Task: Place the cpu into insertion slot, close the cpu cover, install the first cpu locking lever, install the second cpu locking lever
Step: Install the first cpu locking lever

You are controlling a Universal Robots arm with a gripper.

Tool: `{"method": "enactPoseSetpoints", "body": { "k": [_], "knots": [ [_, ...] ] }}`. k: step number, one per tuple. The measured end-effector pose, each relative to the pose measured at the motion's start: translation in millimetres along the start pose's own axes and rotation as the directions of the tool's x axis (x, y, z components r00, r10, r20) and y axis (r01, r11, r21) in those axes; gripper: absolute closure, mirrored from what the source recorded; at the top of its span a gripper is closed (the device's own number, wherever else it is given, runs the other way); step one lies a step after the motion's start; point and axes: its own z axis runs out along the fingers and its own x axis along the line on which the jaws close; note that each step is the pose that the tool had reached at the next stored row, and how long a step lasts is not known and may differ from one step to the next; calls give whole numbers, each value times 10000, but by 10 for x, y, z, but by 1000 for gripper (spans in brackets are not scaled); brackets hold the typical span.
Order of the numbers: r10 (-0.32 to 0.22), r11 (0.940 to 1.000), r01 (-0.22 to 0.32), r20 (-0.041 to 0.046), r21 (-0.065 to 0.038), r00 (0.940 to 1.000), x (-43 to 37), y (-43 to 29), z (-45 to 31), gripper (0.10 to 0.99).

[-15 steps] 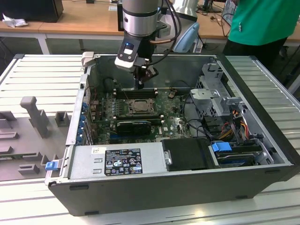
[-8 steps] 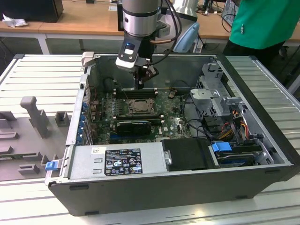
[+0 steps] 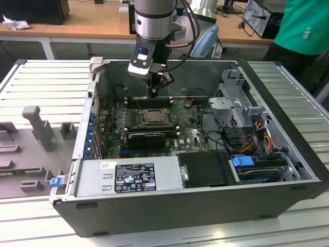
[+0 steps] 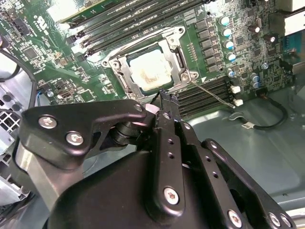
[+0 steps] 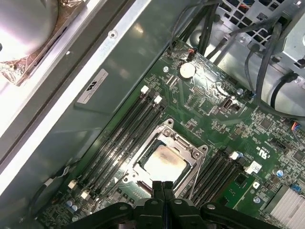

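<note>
Open computer case (image 3: 205, 206): lying on its side on a ribbed table (image 3: 46, 82), its interior facing up to the arm. Green motherboard (image 5: 224, 124): lying flat on the case floor and carrying long black RAM slots (image 5: 124, 133) on both sides of the socket. Gripper (image 3: 152, 92): hanging just above the socket's edge, its fingertips (image 5: 162, 187) pressing together into a narrow point and gripping nothing. Insertion slot (image 3: 152, 116): sitting mid-board, directly under the tool. Cpu cover (image 4: 123, 67): lying down flat over the slot, framing the chip through its window. Cpu (image 4: 148, 69): resting in the slot, its pale face showing in both wheel-less wrist views (image 5: 164, 160). Thin wire locking lever (image 4: 214, 94): running from a socket corner out across the neighbouring RAM slots, seemingly not latched. Hazards, as judged: the narrow tip is risking a slip off so thin a wire, letting the lever spring away; a stray push is risking a scrape on the chip's face or a knock to the RAM slots beside it; with a lever unlatched, the cover is risking lifting, letting the chip shift on the pins beneath.
</note>
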Motion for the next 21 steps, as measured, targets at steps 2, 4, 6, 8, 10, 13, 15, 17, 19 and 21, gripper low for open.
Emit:
{"method": "enactPoseSetpoints", "body": {
  "k": [2, 4, 6, 8, 10, 13, 15, 17, 19, 21],
  "knots": [
    [-75, 10000, 75, -5, 2, 10000, 0, 0, 0, 980],
    [-160, 9999, 161, -9, 4, 9999, 0, 0, 0, 980],
    [-210, 9998, 210, -12, 5, 9998, 0, 0, 0, 980],
    [-260, 9997, 260, -14, 6, 9997, 0, 0, 0, 980],
    [-329, 9995, 329, -18, 8, 9995, 0, 0, 0, 980],
    [-1167, 9932, 1168, -64, 26, 9931, 0, 0, 0, 980],
    [-1588, 9873, 1588, -88, 34, 9873, 0, 0, 0, 980],
    [-1871, 9823, 1872, -104, 39, 9823, 0, 0, 0, 980],
    [-2116, 9773, 2116, -118, 43, 9773, 0, 0, 0, 980],
    [-2338, 9723, 2339, -131, 45, 9722, 0, 0, 0, 980]
  ]
}}
